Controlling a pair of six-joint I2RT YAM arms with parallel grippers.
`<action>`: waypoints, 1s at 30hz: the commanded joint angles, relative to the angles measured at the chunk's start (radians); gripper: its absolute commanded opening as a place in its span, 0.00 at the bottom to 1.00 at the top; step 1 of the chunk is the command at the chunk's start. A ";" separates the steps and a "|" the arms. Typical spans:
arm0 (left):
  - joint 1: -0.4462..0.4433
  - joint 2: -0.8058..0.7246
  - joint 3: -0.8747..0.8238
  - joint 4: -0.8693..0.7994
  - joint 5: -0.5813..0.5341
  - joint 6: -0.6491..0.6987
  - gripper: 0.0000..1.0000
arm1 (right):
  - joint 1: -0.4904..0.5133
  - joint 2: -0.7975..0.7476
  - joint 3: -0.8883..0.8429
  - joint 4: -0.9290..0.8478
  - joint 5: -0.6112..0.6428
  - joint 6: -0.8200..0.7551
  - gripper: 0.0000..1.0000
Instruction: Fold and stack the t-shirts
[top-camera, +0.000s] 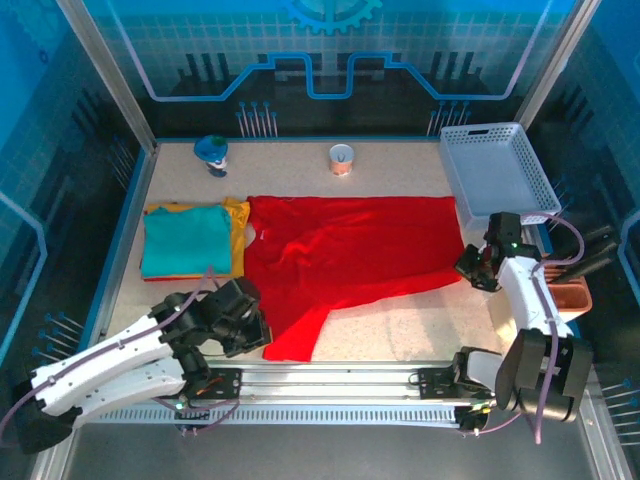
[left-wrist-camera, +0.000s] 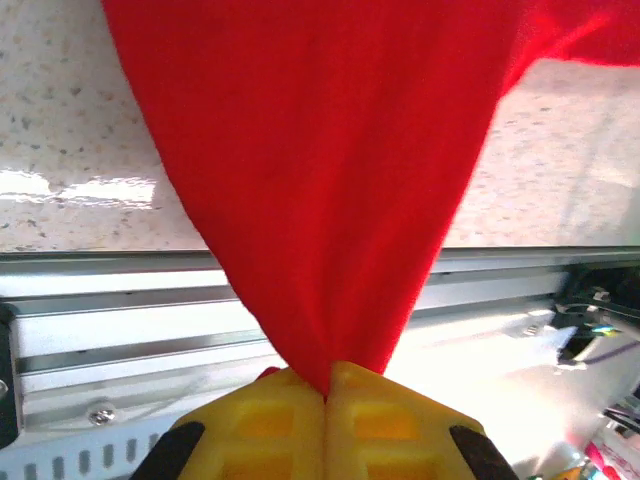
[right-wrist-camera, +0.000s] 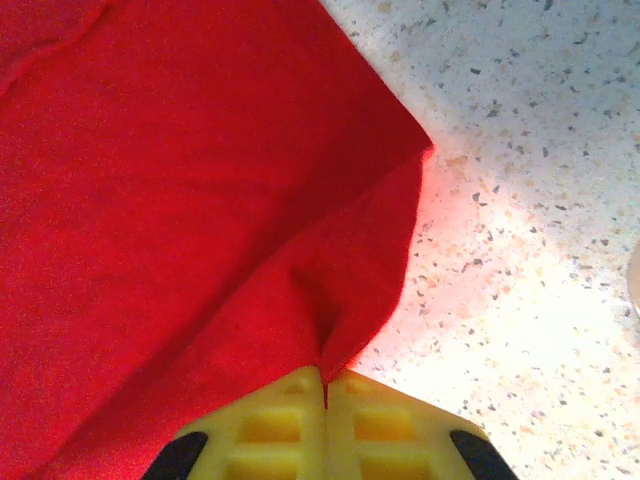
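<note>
Bright, sharp frames; white glare on the table (left-wrist-camera: 80, 188).

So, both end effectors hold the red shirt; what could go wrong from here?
The left end effector pinches only a thin tip of the red t-shirt; it could slip out. The shirt's left edge lies right beside the folded yellow-orange t-shirt; pulling might disturb that stack.
</note>
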 joint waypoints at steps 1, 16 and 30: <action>0.015 0.005 0.075 -0.063 -0.019 0.034 0.00 | 0.000 -0.011 -0.012 -0.036 0.028 -0.015 0.00; 0.531 0.362 0.340 0.130 0.215 0.420 0.00 | 0.001 0.300 0.186 0.037 -0.025 -0.003 0.00; 0.720 0.777 0.665 0.113 0.225 0.638 0.00 | 0.020 0.516 0.392 0.063 -0.046 0.026 0.00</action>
